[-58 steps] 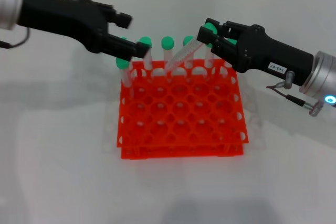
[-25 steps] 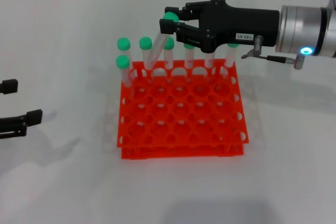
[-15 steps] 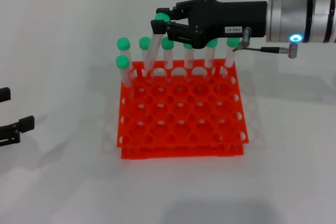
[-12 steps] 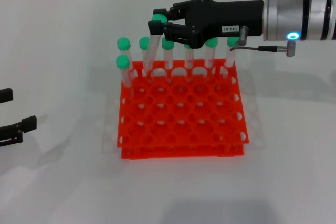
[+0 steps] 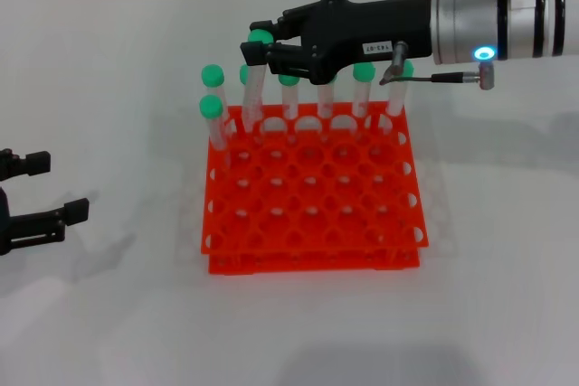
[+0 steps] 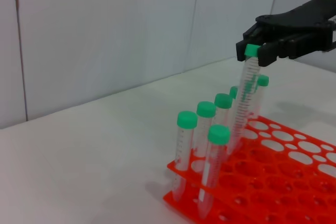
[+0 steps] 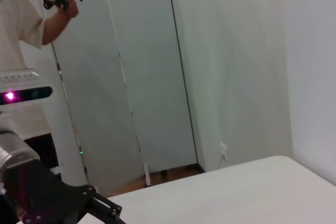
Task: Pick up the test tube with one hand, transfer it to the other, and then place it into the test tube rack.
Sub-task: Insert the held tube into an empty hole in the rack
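Observation:
My right gripper point(image 5: 261, 42), black with a white label, is shut on the green cap of the test tube point(image 5: 251, 88). It holds the tube nearly upright over the back left of the orange-red rack point(image 5: 312, 223). The tube's lower end reaches the rack's top tier; I cannot tell whether it sits in a hole. The left wrist view shows the same gripper point(image 6: 257, 51), tube point(image 6: 242, 103) and rack point(image 6: 283, 182). My left gripper point(image 5: 56, 187), unlabelled, is open and empty, low at the far left, apart from the rack.
Several other green-capped tubes point(image 5: 213, 74) stand in the rack's back row and left column, close beside the held tube. A thin cable point(image 5: 434, 79) hangs under the right wrist. A person point(image 7: 31, 19) stands in the background of the right wrist view.
My right gripper has carried the tube to the left along the rack's back row, and the tube has tipped from slanted to nearly upright. My left gripper drew back to the far left.

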Available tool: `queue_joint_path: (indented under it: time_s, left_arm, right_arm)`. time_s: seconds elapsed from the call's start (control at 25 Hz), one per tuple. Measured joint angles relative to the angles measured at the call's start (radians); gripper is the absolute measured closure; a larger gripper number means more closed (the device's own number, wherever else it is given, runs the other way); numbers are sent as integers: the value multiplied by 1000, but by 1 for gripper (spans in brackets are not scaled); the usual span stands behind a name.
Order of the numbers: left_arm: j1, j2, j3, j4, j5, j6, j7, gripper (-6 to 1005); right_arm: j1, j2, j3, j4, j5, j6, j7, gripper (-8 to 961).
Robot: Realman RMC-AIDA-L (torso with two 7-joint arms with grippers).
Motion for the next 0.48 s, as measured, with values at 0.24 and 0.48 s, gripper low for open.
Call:
queue_joint_path:
  time_s: [0.24, 0.48]
  left_arm:
    - [-15, 0, 5, -5, 4, -9, 0, 106]
    - [-25, 0, 6, -6, 11, -9, 1, 106]
  right_arm:
    - [24, 5, 0, -6, -47, 9, 50, 698]
    - [41, 11, 0, -13, -94, 38, 83, 697]
